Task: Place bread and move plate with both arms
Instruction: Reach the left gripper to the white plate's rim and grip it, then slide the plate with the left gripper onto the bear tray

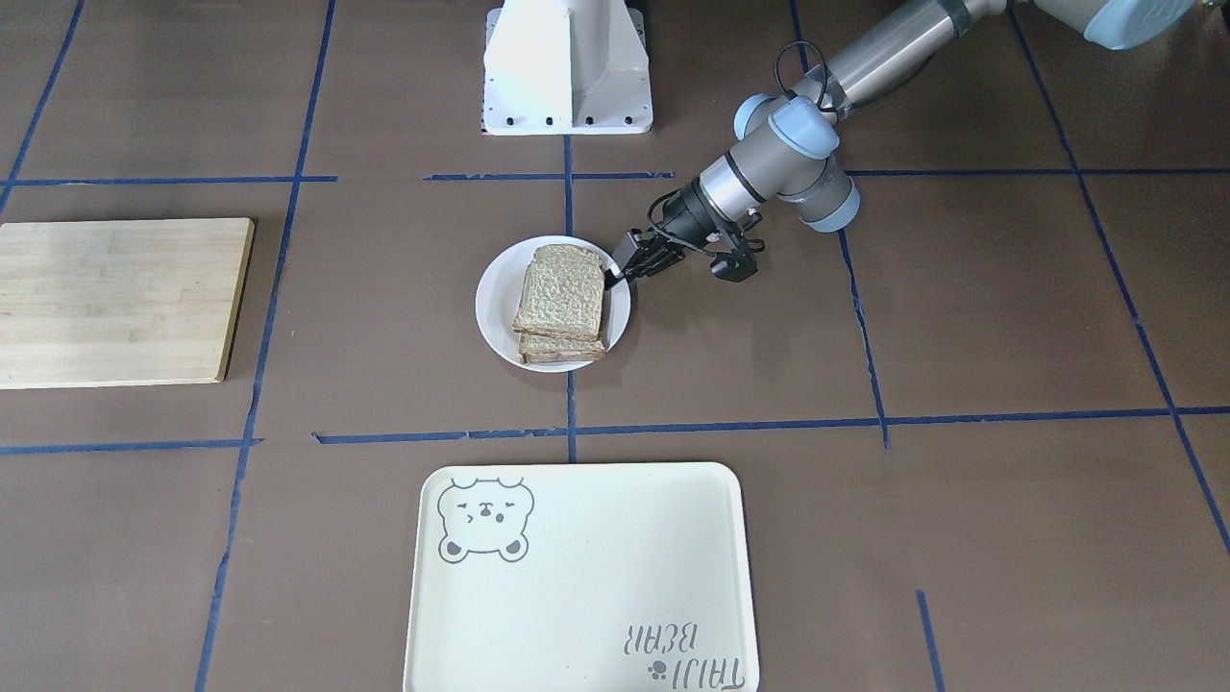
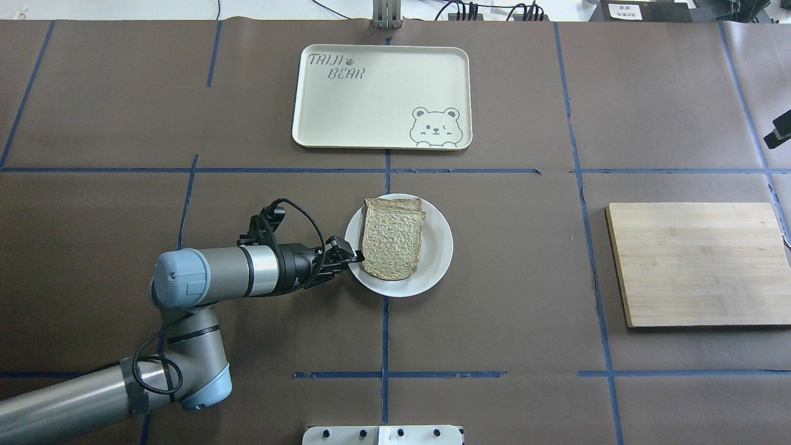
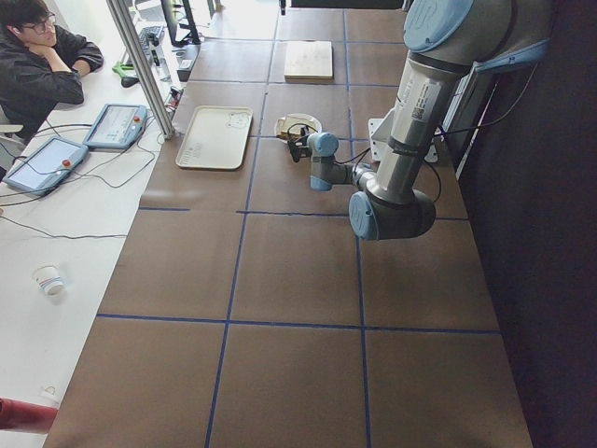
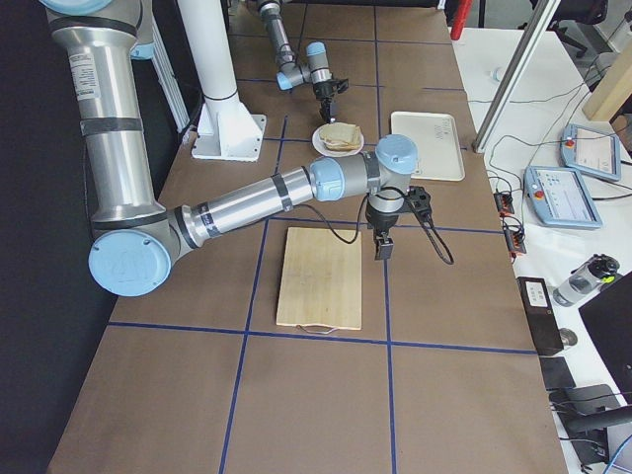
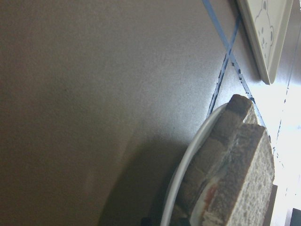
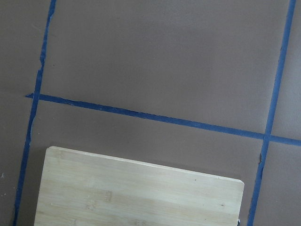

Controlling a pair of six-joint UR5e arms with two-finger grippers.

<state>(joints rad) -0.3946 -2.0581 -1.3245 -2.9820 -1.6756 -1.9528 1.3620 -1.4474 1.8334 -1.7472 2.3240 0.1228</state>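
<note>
The small white plate (image 1: 495,312) sits mid-table with two stacked slices on it. The top one is the bare bread (image 1: 562,288); the overhead view (image 2: 393,238) shows it too. In the left wrist view the bread (image 5: 249,179) lies over a lower slice with a bit of egg between them, next to the plate's rim (image 5: 188,165). My left gripper (image 2: 357,254) lies low at the plate's rim on the robot's left side and looks shut on it. My right gripper (image 4: 382,247) hangs above the table next to the cutting board; I cannot tell whether it is open.
A bamboo cutting board (image 2: 698,262) lies on the robot's right. The cream bear tray (image 2: 371,105) lies beyond the plate (image 2: 435,262), on the far side of the table. The white pedestal (image 1: 567,67) stands at the robot's base.
</note>
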